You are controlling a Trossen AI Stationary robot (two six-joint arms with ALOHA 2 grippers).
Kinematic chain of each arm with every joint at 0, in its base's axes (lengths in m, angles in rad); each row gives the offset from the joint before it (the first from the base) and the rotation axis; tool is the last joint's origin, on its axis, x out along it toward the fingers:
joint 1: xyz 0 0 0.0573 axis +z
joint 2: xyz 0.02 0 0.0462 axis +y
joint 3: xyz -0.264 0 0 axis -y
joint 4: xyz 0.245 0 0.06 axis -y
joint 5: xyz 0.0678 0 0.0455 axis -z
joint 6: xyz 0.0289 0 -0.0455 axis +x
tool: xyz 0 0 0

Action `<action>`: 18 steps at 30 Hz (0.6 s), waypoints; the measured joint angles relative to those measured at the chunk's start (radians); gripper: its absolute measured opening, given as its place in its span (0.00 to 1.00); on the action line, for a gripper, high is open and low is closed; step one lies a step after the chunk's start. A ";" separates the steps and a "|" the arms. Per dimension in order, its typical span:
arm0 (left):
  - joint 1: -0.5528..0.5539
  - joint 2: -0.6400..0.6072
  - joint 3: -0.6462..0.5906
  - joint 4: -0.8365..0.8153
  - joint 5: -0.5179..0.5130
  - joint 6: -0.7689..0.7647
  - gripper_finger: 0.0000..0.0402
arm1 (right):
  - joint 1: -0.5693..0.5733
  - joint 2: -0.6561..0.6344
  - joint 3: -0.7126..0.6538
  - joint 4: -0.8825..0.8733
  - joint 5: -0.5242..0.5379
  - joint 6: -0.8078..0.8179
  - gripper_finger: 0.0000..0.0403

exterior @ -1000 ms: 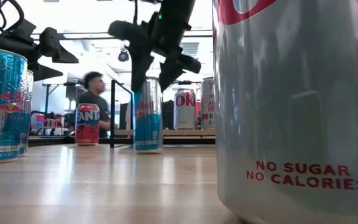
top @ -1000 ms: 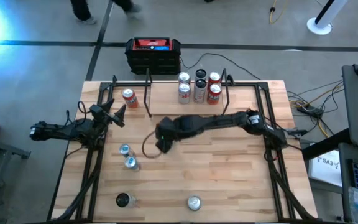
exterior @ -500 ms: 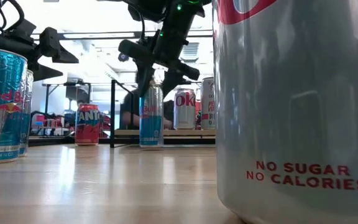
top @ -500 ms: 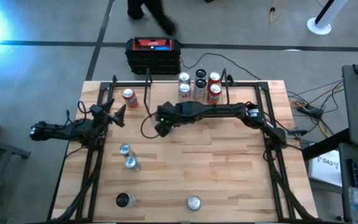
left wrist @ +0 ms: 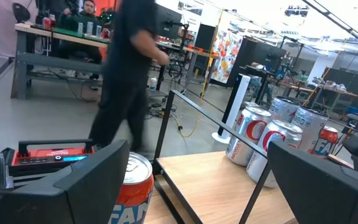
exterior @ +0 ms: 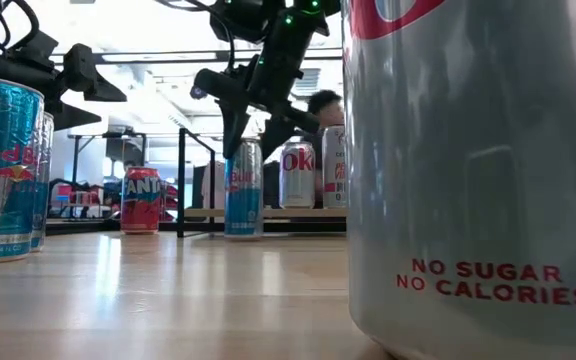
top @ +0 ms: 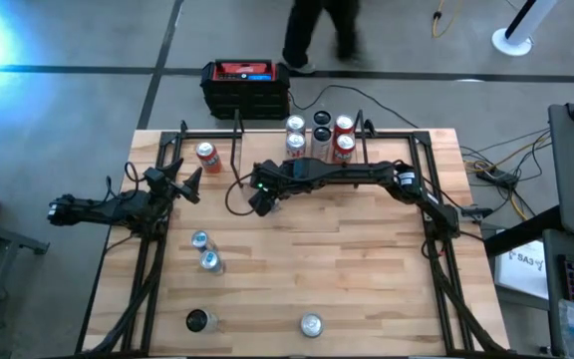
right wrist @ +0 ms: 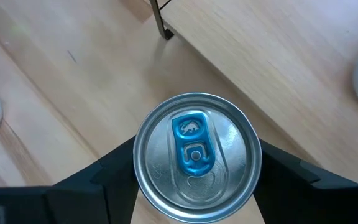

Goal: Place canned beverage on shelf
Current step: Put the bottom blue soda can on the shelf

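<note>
Right tool: fingers around blue can – parting, grip uncertain.
Can: on tabletop, before shelf.
Left tool: open, waiting.
Risk: releasing short – never shelved.

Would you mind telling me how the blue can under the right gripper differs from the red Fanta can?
The blue can is blue and silver and taller; the Fanta can is red and shorter. The blue can sits under the right gripper; the Fanta can stands alone. Both stand upright on the table.
</note>
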 joint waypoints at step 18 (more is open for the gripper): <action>0.000 0.000 0.000 0.000 0.000 0.000 0.92 | 0.001 -0.002 -0.037 0.025 0.029 0.145 0.70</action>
